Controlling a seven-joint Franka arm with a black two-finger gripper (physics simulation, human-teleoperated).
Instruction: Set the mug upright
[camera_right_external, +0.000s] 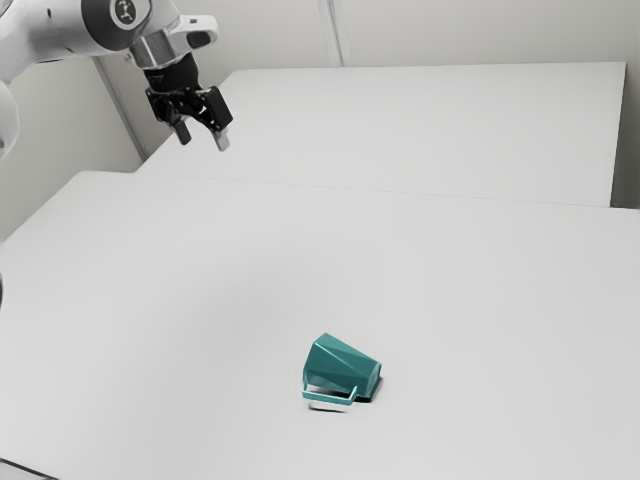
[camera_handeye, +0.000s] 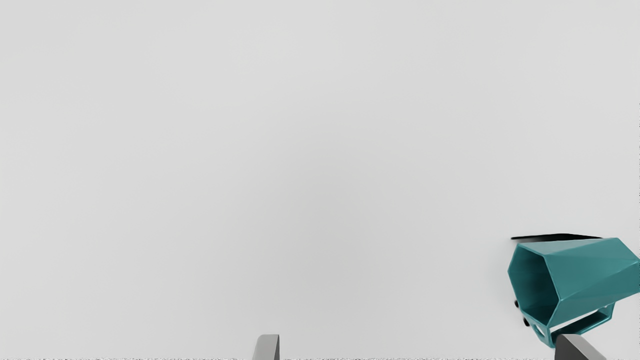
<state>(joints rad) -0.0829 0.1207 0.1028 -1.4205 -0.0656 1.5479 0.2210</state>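
- One teal mug (camera_right_external: 345, 368) lies on its side on the table (camera_right_external: 180, 300), its mouth (camera_handeye: 535, 285) toward the exterior view's left and its handle (camera_right_external: 330, 398) on the side facing that camera
- Its faceted walls look stiff and smooth; I would guess it fairly light, hard to crush, apt to slip or roll if pinched off-centre, and possibly brittle if dropped
- Best hold, I judge: across the body near the mouth, or on the rim wall, clear of the handle, with room to turn the base down
- My gripper (camera_right_external: 202, 139) is high above the table, well apart from the mug, pointing mostly down with some tilt
- Both fingers (camera_handeye: 268, 348) stand wide, nothing between them
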